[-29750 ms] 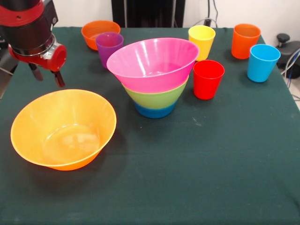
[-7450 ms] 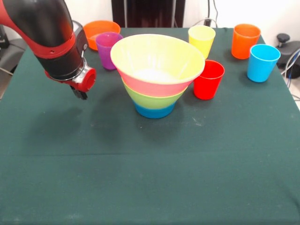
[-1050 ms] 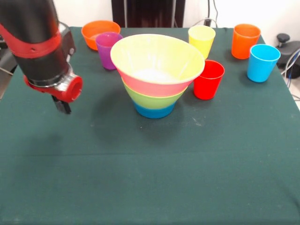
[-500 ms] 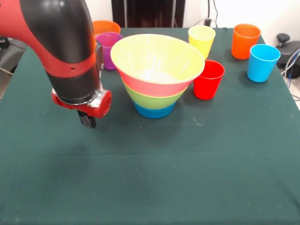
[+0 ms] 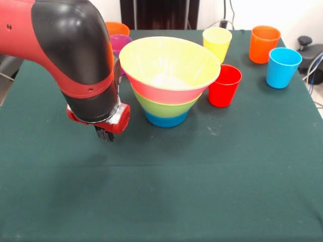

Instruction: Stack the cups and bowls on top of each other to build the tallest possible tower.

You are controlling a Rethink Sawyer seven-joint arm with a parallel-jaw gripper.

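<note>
The tower (image 5: 169, 83) stands mid-table: a blue bowl at the base, then green, then pink, with the large orange bowl (image 5: 169, 60) as its wide top. My gripper (image 5: 104, 134) hangs low over the cloth just left of the tower's base, mostly hidden under the bulky red and black arm (image 5: 81, 60). The red cup (image 5: 224, 84) stands right beside the tower. Behind it is the yellow cup (image 5: 217, 44). At the far right are the orange cup (image 5: 264, 43) and the light blue cup (image 5: 282, 67). The arm partly covers the purple cup (image 5: 122, 41) and the small orange bowl (image 5: 118, 27).
Dark green cloth (image 5: 202, 176) covers the table, and its near half holds no objects. Cables and a black stand (image 5: 310, 50) lie beyond the right edge.
The arm has swung from the left edge toward the tower and come nearer the camera, now hiding part of the purple cup and small orange bowl. Cups and tower have not moved.
</note>
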